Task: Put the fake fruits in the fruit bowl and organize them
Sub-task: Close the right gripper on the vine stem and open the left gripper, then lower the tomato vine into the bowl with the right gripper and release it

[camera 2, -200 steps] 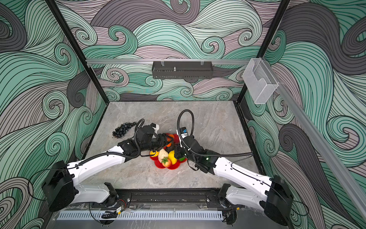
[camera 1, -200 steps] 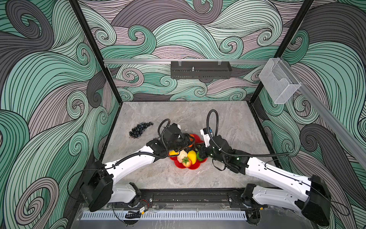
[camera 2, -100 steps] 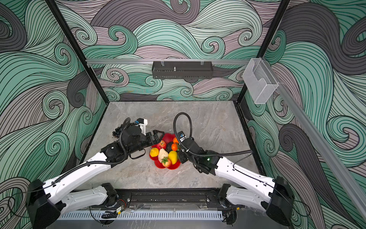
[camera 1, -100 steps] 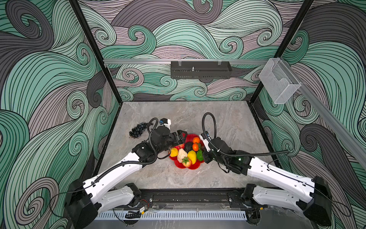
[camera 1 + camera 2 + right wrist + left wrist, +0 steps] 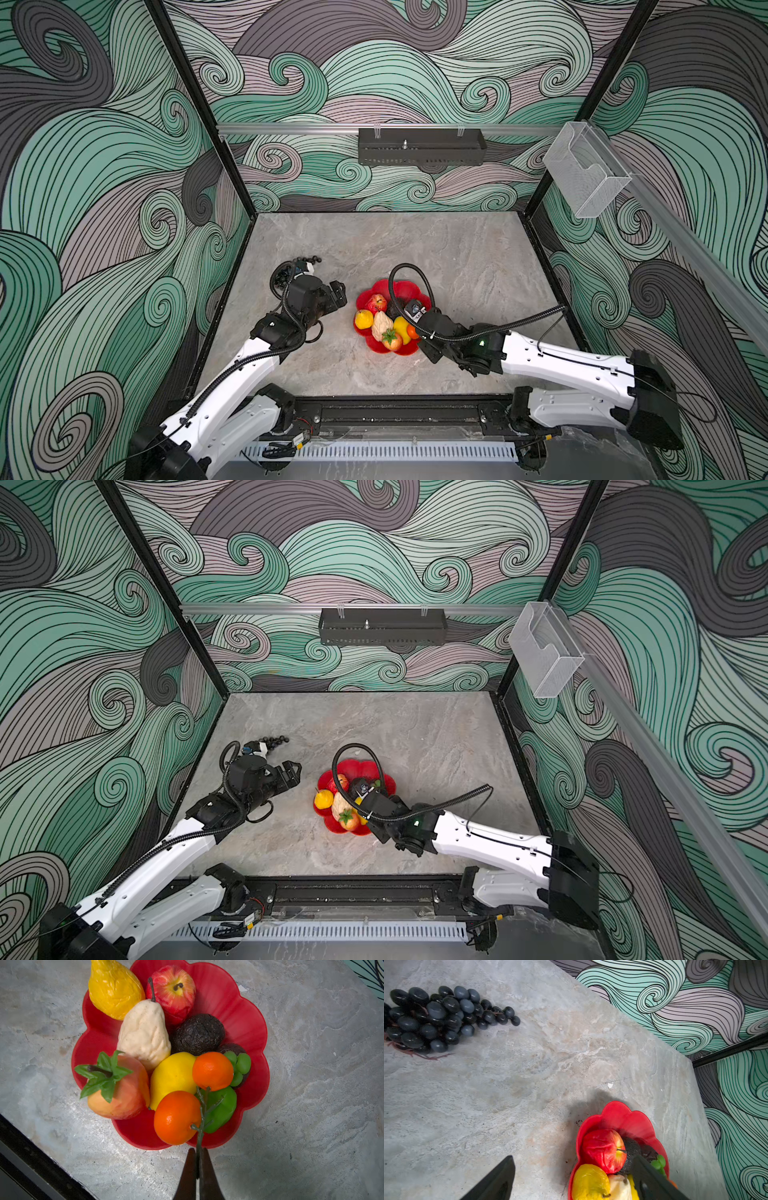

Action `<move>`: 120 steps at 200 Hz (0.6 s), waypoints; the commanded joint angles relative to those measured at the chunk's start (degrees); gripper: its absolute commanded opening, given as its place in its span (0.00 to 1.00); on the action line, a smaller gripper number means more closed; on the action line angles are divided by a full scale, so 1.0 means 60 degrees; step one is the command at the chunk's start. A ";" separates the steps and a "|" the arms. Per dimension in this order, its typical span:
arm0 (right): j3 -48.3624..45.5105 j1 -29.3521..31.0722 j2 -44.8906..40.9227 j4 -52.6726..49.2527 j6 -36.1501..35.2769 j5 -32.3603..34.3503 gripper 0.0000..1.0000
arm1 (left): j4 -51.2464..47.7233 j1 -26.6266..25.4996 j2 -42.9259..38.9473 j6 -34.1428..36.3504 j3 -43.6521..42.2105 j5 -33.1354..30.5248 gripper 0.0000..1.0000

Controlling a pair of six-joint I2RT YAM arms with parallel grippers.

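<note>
The red scalloped fruit bowl sits mid-table and holds an apple, a lemon, two pears, an avocado, a lime and a leafy peach-coloured fruit. My right gripper is shut on the green stem of the two oranges, which hang over the bowl's right side. The left gripper is open and empty, just left of the bowl. The grape bunch lies on the table behind the left wrist.
A black tray hangs on the back wall. A white wire-mesh box is fixed to the right rail. Patterned walls enclose the marble table on three sides. A black rail runs along its front edge.
The left gripper has drawn back out of the bowl to the left and opened wider. The right gripper, still shut on the stem, has shifted toward the bowl's front edge.
</note>
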 commanded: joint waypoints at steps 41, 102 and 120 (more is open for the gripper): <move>0.0229 0.0447 0.0422 -0.0463 0.0041 0.0436 0.00 | 0.0051 0.0872 0.0051 0.0236 -0.0342 0.0434 0.90; 0.0267 0.0551 0.0638 -0.0311 0.0029 -0.0060 0.06 | 0.0077 0.1165 0.0216 0.0156 -0.0380 0.0547 0.90; 0.0295 0.0551 0.0667 -0.0272 0.0094 -0.0215 0.08 | 0.0081 0.1205 0.0262 0.0108 -0.0387 0.0620 0.90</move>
